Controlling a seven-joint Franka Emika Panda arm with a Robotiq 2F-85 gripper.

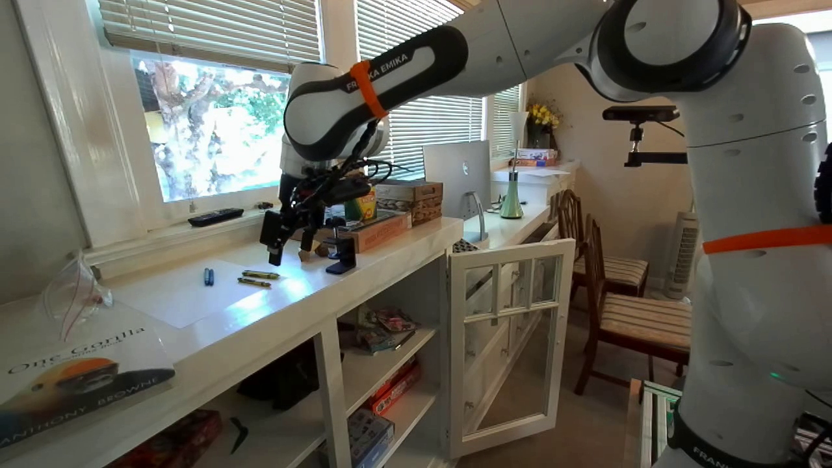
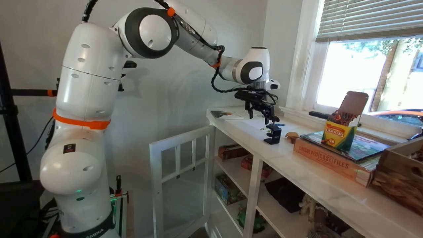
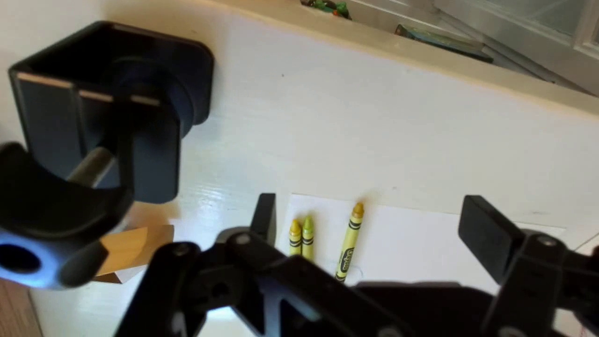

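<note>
The hand (image 3: 373, 220), spread wide and empty, hangs near the crayons (image 3: 349, 242): likely light, stiff, slick and snappable, each best pinched mid-length.

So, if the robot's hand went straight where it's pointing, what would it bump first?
Probably the lone yellow crayon or the paper under it, both showing between the fingers of the open hand, though depth is unclear.
</note>
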